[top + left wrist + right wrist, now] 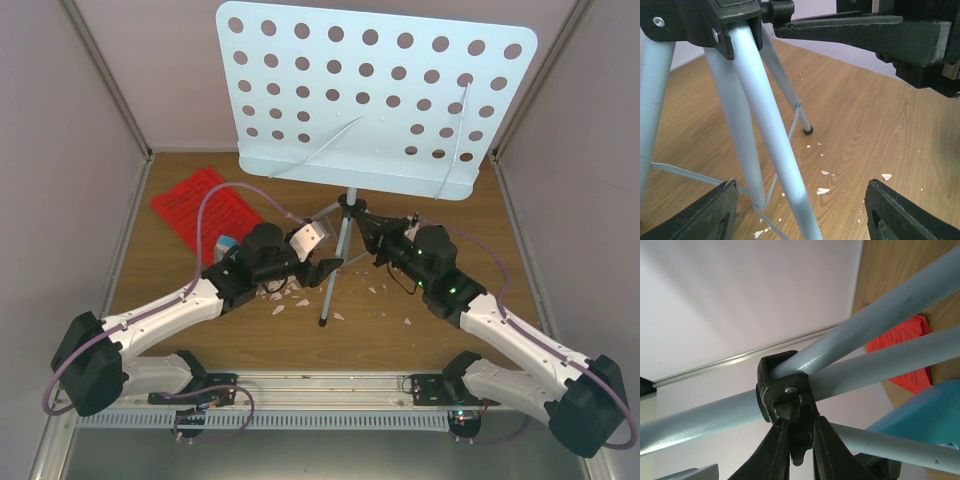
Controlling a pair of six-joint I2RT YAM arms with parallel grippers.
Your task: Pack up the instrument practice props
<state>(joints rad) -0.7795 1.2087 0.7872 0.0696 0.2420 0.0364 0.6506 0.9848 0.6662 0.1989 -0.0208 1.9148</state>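
While the music stand (pixel 385 150) stood upright on the wooden table (pixel 480 280), both arms worked low at its tripod. Right gripper (pixel 799 445): fingers pinched together on the black hub (pixel 785 390) where the legs meet. Left gripper (pixel 800 215): fingers well apart, with two of the tripod legs (pixel 767 125) standing between them and neither pad touching metal that I could see.

Risk, as judged: the stand looked top-heavy, with a wide punched plate high over a narrow footing. If the left fingers closed on one leg and drew it inward while the right held only by a small pinch on the hub, the stand could tilt or twist out of that grip. The plate could then swing down onto the arms. A foot could also skid on the table among the white scraps (pixel 300 296).

Containers: no case or bin was seen in any view. The small blue box (pixel 228 244) lay just beside the red sheet-music pages (pixel 200 210), left of the stand and close by the left arm. Whether it was open, or held anything, I could not tell.
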